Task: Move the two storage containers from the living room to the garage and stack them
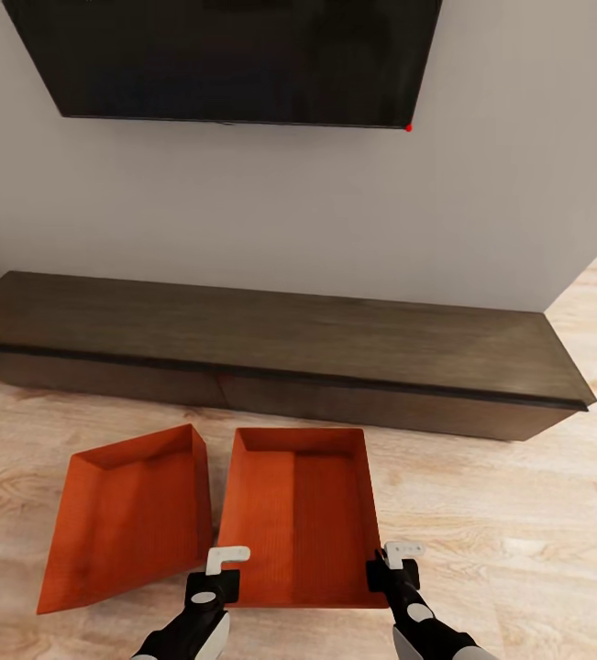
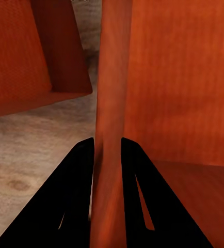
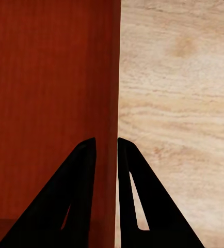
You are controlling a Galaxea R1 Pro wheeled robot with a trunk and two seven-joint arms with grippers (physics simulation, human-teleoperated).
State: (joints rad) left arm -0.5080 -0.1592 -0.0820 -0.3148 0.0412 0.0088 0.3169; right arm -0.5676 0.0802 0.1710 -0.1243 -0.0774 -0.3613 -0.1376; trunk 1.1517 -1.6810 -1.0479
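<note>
Two tools [image 1: 227, 561] [image 1: 395, 556] pinching container [image 1: 298, 513] walls

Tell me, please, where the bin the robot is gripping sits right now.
In the head view the gripped bin sits on the wood floor, before the bench, right of the other bin, between both grippers.

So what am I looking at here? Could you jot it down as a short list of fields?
room: living room, wood plank floor
furniture: long dark bench, wall screen
containers: right container, left container, side by side
left gripper: shut on right container's left wall
right gripper: shut on right container's right wall
</note>
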